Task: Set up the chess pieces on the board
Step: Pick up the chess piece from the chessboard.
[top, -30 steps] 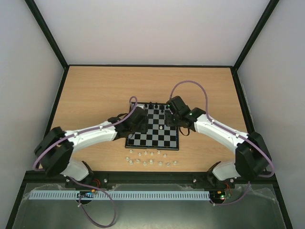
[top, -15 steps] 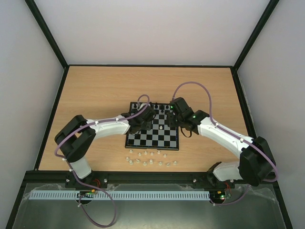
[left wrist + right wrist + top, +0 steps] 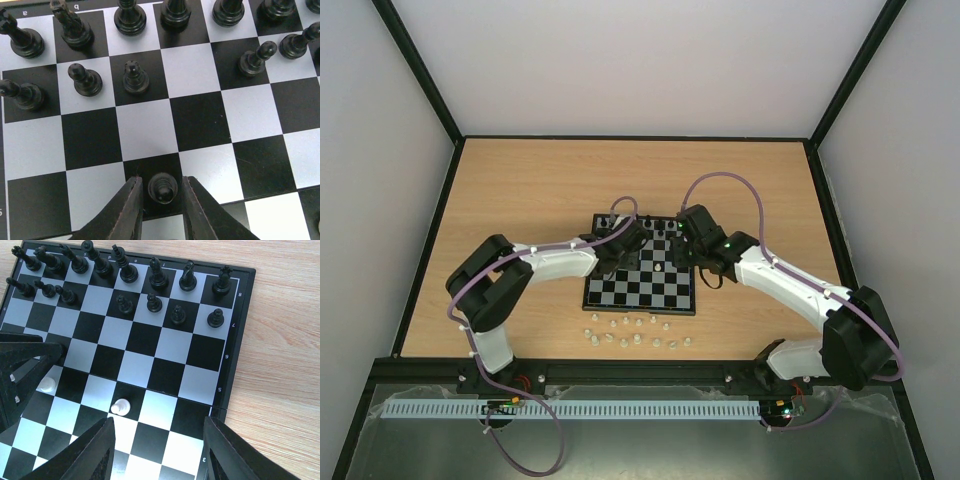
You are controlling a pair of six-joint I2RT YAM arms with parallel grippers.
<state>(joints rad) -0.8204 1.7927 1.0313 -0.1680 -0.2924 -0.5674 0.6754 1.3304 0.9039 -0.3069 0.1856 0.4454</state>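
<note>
Left tool (image 3: 161, 181): fingers parted just wider than the black pawn (image 3: 162, 188) standing between them. It straddles the pawn and does not look pinched on it. Right tool (image 3: 158, 419): spread wide, nothing in it, bare squares below.

Nearest your arm bases: the loose white men (image 3: 638, 340) sit on the counter (image 3: 520, 200) in two ragged rows, just off the board's near edge. The rows run left to right, parallel to that edge and about as wide as the board (image 3: 620, 295). They are too small in the overhead view to tell whether they stand upright or lie toppled.

Next out: the board's near rows look bare. Mid-board there is one white pawn (image 3: 120, 406) just ahead of the right tool, and a second white man (image 3: 47, 385) beside the left tool's dark body.

Further out: both tools hang over the far half of the board. The loose men therefore lie behind both tools, toward you, and either tool must draw back over the near edge to reach them. My read is that neither arm is clearly closer. The right tool is empty, so it looks the readier.

Farthest: the black pieces (image 3: 127, 272) are ranked along the far edge.

Pose: left arm (image 3: 535, 265) has its elbow folded back and its forearm running rightward onto the board. Right arm (image 3: 790, 285) is bent, its elbow out to the right of its base and its forearm on a long diagonal to the board.
</note>
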